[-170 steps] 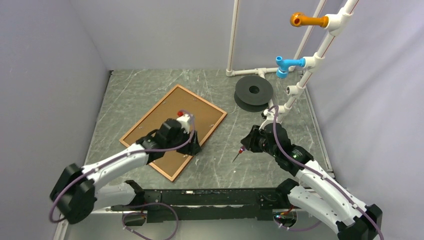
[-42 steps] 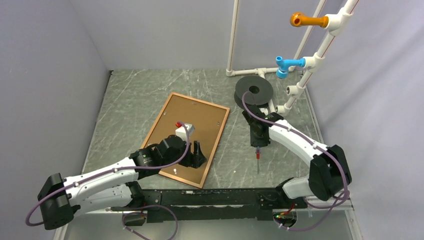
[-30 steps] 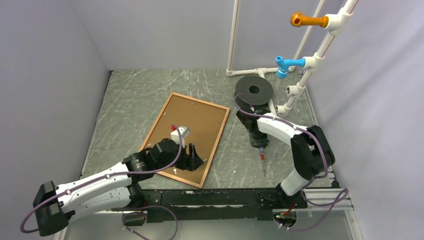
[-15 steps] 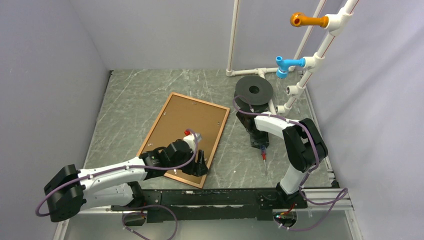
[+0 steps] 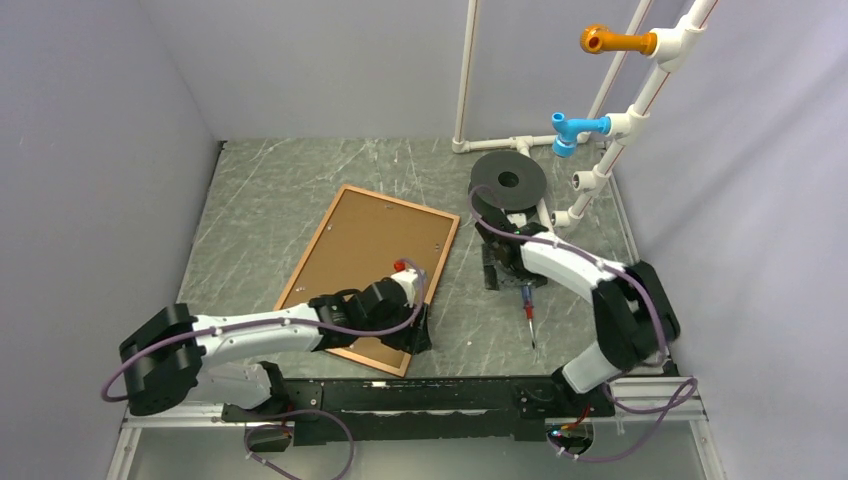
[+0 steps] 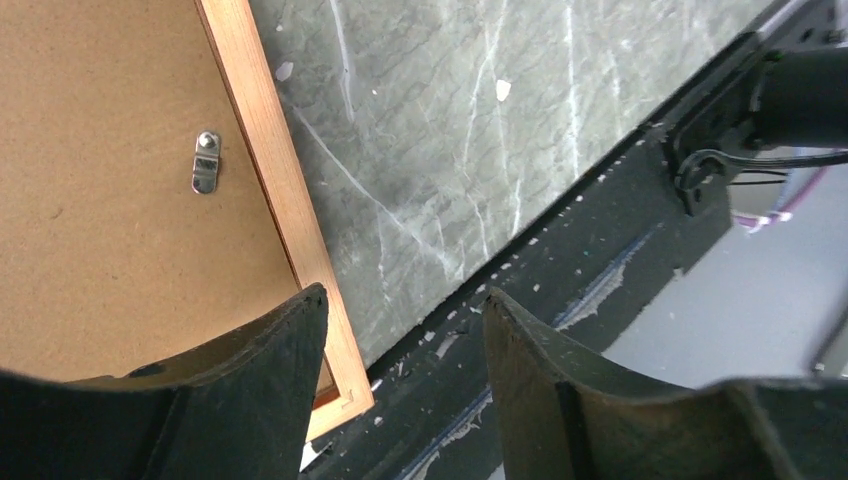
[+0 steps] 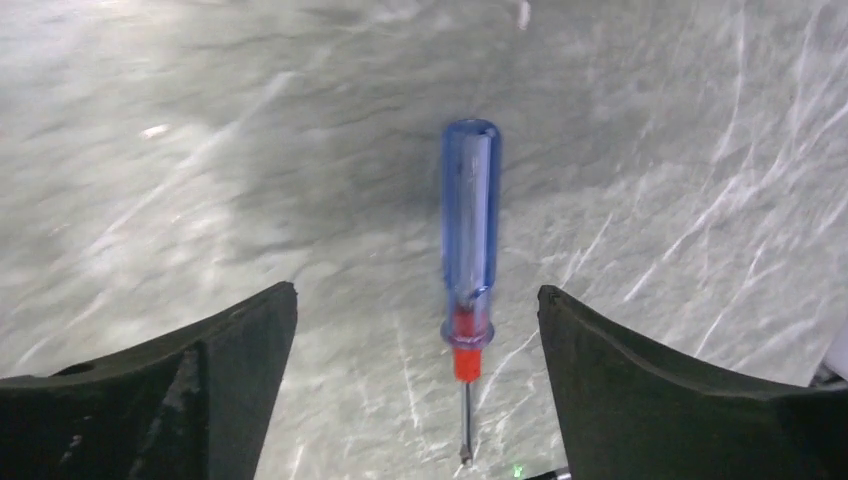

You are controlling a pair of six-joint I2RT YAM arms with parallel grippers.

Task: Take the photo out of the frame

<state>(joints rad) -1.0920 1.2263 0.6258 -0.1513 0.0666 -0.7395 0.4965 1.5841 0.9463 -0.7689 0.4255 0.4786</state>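
The frame (image 5: 400, 203) lies face down on the table, and its brown backing panel (image 5: 360, 250) covers the photo, which is hidden. My left gripper (image 5: 420, 335) hovers open over the frame's near right corner. In the left wrist view one finger sits above the rail (image 6: 280, 200) and the other is over the frame's backing and wooden edge, with nothing between them (image 6: 403, 295). A metal clip (image 6: 205, 162) sits on the backing panel (image 6: 100, 180). My right gripper (image 5: 515, 283) stands wide open to the right of the frame, above a blue-handled screwdriver (image 7: 470, 230) that lies loose on the table (image 5: 527, 305).
A black spool (image 5: 508, 183) stands at the back right. Behind it is a white pipe rack with a blue fitting (image 5: 572, 128) and an orange fitting (image 5: 610, 40). The black base rail (image 5: 440, 395) runs along the near edge. Grey walls close in the left and right sides.
My right gripper has opened and let go of the screwdriver, which now lies on the table. My left gripper has moved right and nearer, to the frame's near right corner, its jaws a little narrower.
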